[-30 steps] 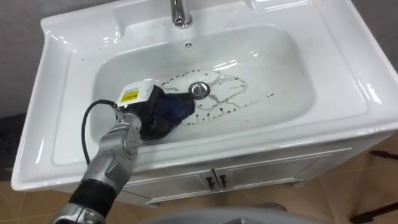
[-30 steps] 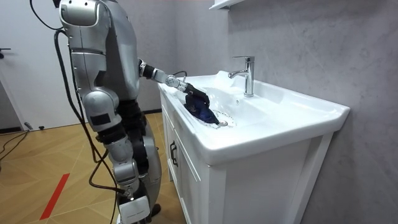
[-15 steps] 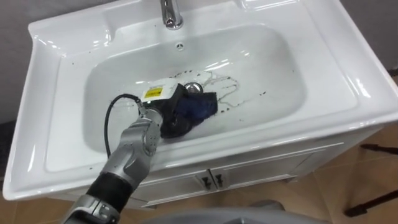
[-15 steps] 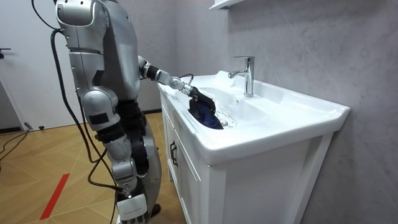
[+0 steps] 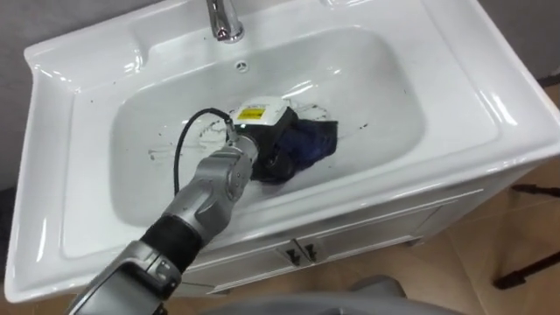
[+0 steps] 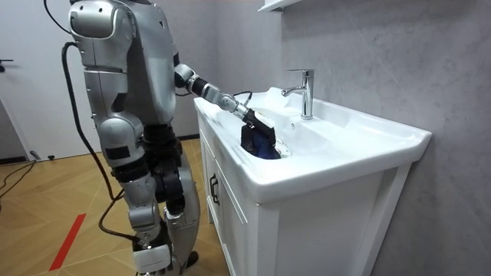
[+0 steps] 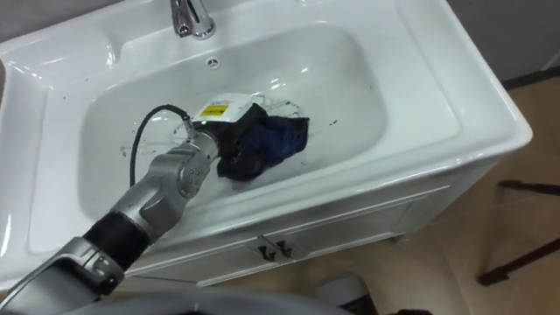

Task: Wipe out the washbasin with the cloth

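Observation:
The white basin (image 5: 490, 105) has a chrome faucet (image 5: 223, 22) at its back edge. My left hand (image 5: 267, 140) reaches in from the lower left and rests on the basin floor near the middle. Its fingers are curled into a dark blue cloth (image 5: 313, 144) that bunches just to the right of the hand. The cloth covers the spot where the drain sits. A few dark specks and smears (image 5: 166, 153) show on the basin floor left of the hand. In the room view I stand at the basin's front, with the left hand (image 6: 249, 116) over the cloth (image 6: 258, 140).
The overflow hole (image 5: 238, 65) sits in the back wall below the faucet. Under the basin is a white cabinet with small dark door handles (image 5: 299, 254). A grey wall stands behind the basin, and wood floor lies around it.
My left hand has dragged the cloth to the right across the basin floor and over the drain. The dark ring of marks around the drain still shows in part. The head camera has shifted too.

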Tool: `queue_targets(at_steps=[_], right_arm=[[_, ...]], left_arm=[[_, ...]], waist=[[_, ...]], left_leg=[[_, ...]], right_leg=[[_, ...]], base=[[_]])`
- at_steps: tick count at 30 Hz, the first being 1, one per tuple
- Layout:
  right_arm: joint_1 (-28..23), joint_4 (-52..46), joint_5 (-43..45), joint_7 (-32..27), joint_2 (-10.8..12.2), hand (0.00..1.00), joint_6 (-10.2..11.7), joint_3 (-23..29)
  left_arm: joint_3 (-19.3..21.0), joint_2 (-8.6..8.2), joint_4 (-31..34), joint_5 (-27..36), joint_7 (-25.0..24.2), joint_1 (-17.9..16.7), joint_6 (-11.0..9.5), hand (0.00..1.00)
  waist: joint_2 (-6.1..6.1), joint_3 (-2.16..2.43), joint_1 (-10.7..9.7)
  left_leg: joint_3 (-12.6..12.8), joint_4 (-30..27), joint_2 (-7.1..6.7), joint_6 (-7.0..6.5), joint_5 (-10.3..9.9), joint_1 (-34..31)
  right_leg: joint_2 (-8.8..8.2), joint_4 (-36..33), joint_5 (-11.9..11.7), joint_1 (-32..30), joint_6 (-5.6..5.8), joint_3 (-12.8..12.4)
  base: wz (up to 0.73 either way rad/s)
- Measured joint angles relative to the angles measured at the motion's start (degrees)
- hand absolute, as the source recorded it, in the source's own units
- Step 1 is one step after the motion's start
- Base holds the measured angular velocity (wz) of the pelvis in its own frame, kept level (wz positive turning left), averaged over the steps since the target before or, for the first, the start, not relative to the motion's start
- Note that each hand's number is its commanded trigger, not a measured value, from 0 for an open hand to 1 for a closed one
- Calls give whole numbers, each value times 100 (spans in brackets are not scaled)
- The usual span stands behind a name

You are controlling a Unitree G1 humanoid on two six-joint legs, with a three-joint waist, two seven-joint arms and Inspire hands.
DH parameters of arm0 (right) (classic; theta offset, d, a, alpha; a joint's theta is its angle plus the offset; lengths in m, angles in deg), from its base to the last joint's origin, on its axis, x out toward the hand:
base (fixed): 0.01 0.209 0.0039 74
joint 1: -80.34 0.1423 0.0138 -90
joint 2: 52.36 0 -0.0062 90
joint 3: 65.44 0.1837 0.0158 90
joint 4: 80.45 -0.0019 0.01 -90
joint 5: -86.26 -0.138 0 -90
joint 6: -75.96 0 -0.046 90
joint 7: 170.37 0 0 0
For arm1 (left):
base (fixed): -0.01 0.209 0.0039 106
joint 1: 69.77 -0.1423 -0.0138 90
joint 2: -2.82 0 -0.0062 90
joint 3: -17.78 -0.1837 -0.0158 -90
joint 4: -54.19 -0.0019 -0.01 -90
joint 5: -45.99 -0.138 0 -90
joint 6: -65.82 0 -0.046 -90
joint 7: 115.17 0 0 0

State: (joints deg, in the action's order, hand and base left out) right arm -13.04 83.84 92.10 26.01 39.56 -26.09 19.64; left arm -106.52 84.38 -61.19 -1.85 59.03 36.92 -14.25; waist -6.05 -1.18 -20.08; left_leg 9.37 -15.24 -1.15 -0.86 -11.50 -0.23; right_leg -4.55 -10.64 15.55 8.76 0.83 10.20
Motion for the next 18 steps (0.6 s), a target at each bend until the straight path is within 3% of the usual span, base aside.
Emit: queue_targets(at_steps=[6, 11, 13, 18], right_arm=[[-6, 180, -193, 83, -53, 0, 125, 60], [-107, 176, -542, 99, -214, 0, 230, 72], [-157, 174, -555, 108, -208, 0, 261, 102], [-258, 130, -657, 118, -227, 0, 274, 194]], left_arm=[[13, -27, -14, 113, -30, 229, -96, 100], [-137, 9, -16, 438, -30, 787, -409, 100], [-137, 22, -17, 572, -28, 907, -465, 100], [-138, 187, 27, 834, -25, 1013, -540, 100]], waist=[[-47, 8, -177], [-201, -15, -228], [-208, -15, -261], [-238, -22, -372]], left_leg=[[150, 81, 37, -1, 1, -30], [345, 79, 74, -2, 0, -94], [452, 80, 102, -1, 0, -75], [625, 87, 165, 1, -1, 4]], right_leg=[[11, -85, -2, -158, 1, -124], [11, -182, -11, -347, 6, -309], [23, -210, -14, -370, 0, -371], [63, -213, -40, -376, -30, -546]], base=[[-11], [-19], [-21], [-17]])
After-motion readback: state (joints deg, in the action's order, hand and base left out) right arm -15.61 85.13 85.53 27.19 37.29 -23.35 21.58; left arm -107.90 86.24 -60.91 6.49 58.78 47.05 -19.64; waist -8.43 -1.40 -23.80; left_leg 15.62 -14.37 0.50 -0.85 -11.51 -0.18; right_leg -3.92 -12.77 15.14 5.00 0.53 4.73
